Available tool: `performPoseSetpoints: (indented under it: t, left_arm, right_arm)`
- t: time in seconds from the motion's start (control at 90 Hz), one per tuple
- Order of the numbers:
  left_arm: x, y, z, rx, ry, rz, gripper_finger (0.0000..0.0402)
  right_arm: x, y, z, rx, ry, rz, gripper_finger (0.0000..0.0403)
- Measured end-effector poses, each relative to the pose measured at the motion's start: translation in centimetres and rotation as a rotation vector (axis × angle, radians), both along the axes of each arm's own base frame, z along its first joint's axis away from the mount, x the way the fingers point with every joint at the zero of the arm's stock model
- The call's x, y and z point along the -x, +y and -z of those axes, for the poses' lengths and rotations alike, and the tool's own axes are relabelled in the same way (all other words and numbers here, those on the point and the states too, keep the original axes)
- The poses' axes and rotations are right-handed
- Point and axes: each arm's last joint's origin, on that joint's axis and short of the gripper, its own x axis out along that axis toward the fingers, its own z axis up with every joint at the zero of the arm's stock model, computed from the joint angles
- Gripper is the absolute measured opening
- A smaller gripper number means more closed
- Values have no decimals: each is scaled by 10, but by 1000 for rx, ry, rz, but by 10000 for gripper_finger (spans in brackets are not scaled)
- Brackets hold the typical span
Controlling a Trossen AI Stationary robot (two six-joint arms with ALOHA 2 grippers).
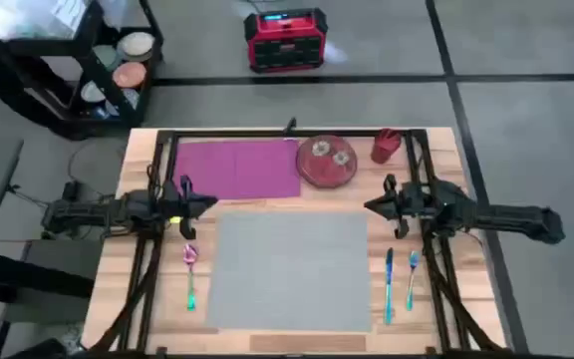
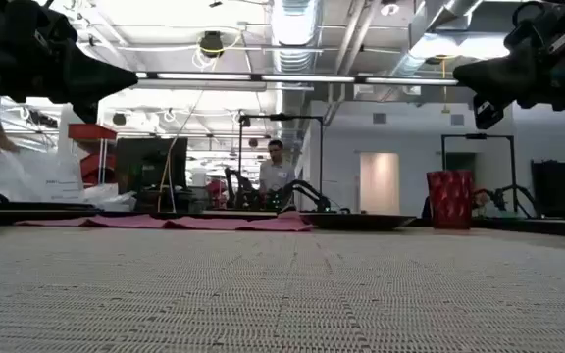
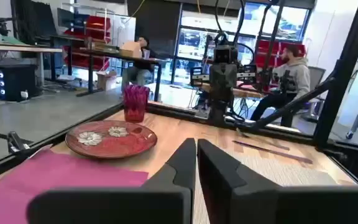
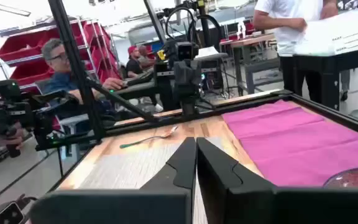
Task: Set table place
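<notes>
The large plain grey rectangular placemat (image 1: 289, 269) lies flat at the near middle of the pale butcher-block worktop (image 1: 466, 299), bare, with a green-handled spoon (image 1: 190, 274) to its left and two blue-green utensils (image 1: 399, 279) to its right. Above its far corners hang the left hand (image 1: 205, 204) and right hand (image 1: 375, 206), both clenched on nothing. Beyond lie a magenta cloth napkin (image 1: 237, 168), a red flowered plate (image 1: 327, 161) and a red cup (image 1: 385, 147). Likely risks: the flat cutlery slipping, or the napkin dragging the plate just beside it

The plate (image 4: 357, 178) is cut off by the right wrist picture's edge. The placemat's (image 2: 282, 294) edges are cropped in the low view, and the counter beneath is hidden there.
</notes>
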Motion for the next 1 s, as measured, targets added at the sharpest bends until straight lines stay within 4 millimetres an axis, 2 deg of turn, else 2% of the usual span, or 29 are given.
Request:
performPoseSetpoints:
  t: [0.589,0.667,0.822,1.0]
  left_arm:
    - [0,1,0,14,-2,-29,0]
    - [1,4,0,97,-23,-155,0]
    - [7,16,0,256,-63,-569,0]
    - [9,21,-2,319,4,-681,0]
  right_arm:
    - [0,0,0,1,1,0,0]
    - [0,0,0,1,1,0,0]
    - [0,0,0,1,0,0,0]
    - [0,0,-2,4,-17,0,0]
